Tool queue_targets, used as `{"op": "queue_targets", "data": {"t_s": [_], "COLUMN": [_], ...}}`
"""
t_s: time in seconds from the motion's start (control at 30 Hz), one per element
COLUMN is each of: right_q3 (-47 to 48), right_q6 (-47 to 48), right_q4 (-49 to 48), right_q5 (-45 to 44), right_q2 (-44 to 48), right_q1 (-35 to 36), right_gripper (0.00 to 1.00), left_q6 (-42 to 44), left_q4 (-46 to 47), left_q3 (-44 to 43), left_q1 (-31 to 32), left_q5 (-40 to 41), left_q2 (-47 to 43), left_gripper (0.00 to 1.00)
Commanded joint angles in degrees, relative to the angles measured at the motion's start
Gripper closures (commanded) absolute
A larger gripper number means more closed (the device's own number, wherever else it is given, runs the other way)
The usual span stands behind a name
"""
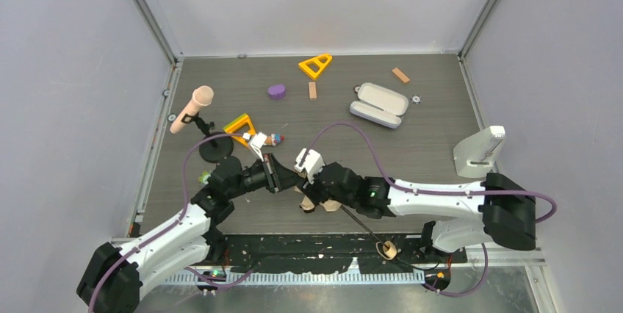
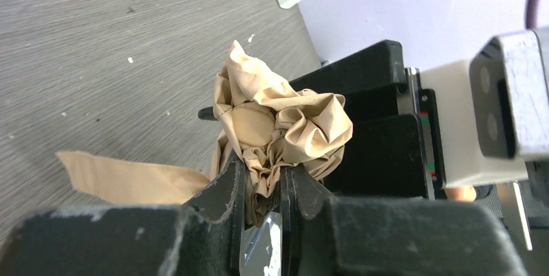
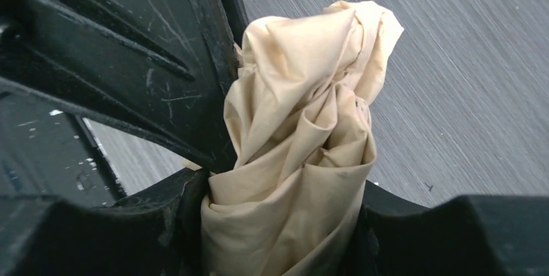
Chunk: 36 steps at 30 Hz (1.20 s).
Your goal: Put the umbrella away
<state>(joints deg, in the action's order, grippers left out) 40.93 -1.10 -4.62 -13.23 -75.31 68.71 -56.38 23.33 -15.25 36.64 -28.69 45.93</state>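
Note:
The umbrella (image 1: 314, 202) lies folded at the front middle of the table, held between both grippers. Its thin black shaft runs down-right to the small tan handle (image 1: 389, 249) at the table's near edge. My left gripper (image 1: 285, 178) is shut on the bunched beige fabric at the canopy's tip (image 2: 278, 127). My right gripper (image 1: 312, 194) is half open around the gathered canopy (image 3: 304, 153), which fills the space between its fingers. A loose fabric strap (image 2: 123, 175) trails to the left in the left wrist view.
A pink-headed microphone (image 1: 192, 109) on a black stand stands at the left. An open lavender-grey case (image 1: 378, 105) lies at the back right. Yellow triangles (image 1: 315, 65), a purple block (image 1: 277, 91), wooden blocks (image 1: 400, 75) and a small figure (image 1: 275, 139) are scattered behind. A white holder (image 1: 481, 150) stands right.

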Motion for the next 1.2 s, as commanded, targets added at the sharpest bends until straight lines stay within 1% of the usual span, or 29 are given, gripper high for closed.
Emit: {"op": "queue_targets", "data": {"t_s": [0.0,0.17,0.27,0.4,0.53,0.63,0.67,0.7,0.73,0.77,0.8,0.83,0.87,0.9,1.0,1.03,1.07,1.1,1.17], "right_q3": [2.4,6.8,7.9,8.6,9.6,9.6,9.2,9.0,8.6,8.6,8.3,8.3,8.0,7.9,6.9,6.7,6.3,6.1,5.5], "right_q6": [6.3,6.4,6.1,5.1,4.6,3.4,2.4,1.8,0.7,0.0,-1.2,-1.6,-2.6,-2.9,-3.5,-3.5,-3.4,-3.2,-2.8], "right_q4": [0.3,6.4,8.1,9.4,10.5,10.0,9.3,9.0,8.5,8.3,8.2,8.2,8.1,8.0,6.7,6.4,5.8,5.6,5.1], "right_q5": [-14.3,-17.8,-17.6,-16.6,-16.5,-14.6,-14.2,-14.3,-14.3,-14.4,-14.6,-14.8,-15.1,-15.2,-13.8,-13.3,-11.6,-10.6,-6.6], "right_q2": [-9.0,-14.0,-16.6,-18.5,-21.4,-23.1,-23.3,-23.5,-23.6,-23.5,-23.5,-22.9,-22.4,-21.0,-16.7,-13.9,-12.5,-9.2,-4.1], "right_q1": [2.1,3.3,3.6,3.7,3.7,3.7,3.6,3.6,3.6,3.5,3.3,3.1,3.0,2.8,1.8,1.5,0.7,0.3,-1.2], "right_gripper": [0.5,0.39,0.33,0.3,0.3,0.3,0.33,0.41,0.46,0.56,0.63,0.76,0.82,0.91,0.94,0.94,0.94,0.94,0.94], "left_q6": [-3.8,-3.8,-3.9,-3.9,-4.5,-4.7,-4.7,-4.7,-4.5,-4.4,-4.4,-4.1,-4.1,-3.7,-2.5,-2.1,-1.5,-0.6,1.5], "left_q4": [8.8,8.0,7.6,7.3,7.1,7.0,6.8,6.4,6.0,5.7,5.6,5.5,5.1,4.5,3.2,2.6,1.4,-0.1,-4.1], "left_q3": [-2.9,-3.4,-3.6,-3.8,-3.9,-4.2,-4.3,-4.2,-4.1,-3.8,-3.5,-3.1,-3.0,-2.9,-2.5,-2.4,-2.6,-3.0,-4.0], "left_q1": [2.3,2.4,2.4,2.4,2.4,2.4,2.4,2.4,2.4,2.4,2.4,2.4,2.4,2.4,2.3,2.3,2.3,2.2,1.9], "left_q5": [-3.1,-2.3,-1.7,-1.0,-0.2,0.4,0.8,1.3,2.1,2.8,3.4,4.0,4.5,4.9,6.4,6.9,7.2,7.6,8.2], "left_q2": [-3.3,-4.6,-5.3,-6.1,-7.1,-8.2,-8.7,-9.5,-10.1,-10.9,-11.6,-12.2,-12.9,-13.5,-15.5,-16.5,-17.3,-18.1,-19.7], "left_gripper": [1.0,1.0,1.0,1.0,1.0,1.0,1.0,1.0,1.0,1.0,1.0,1.0,1.0,1.0,1.0,0.9,0.75,0.51,0.23]}}
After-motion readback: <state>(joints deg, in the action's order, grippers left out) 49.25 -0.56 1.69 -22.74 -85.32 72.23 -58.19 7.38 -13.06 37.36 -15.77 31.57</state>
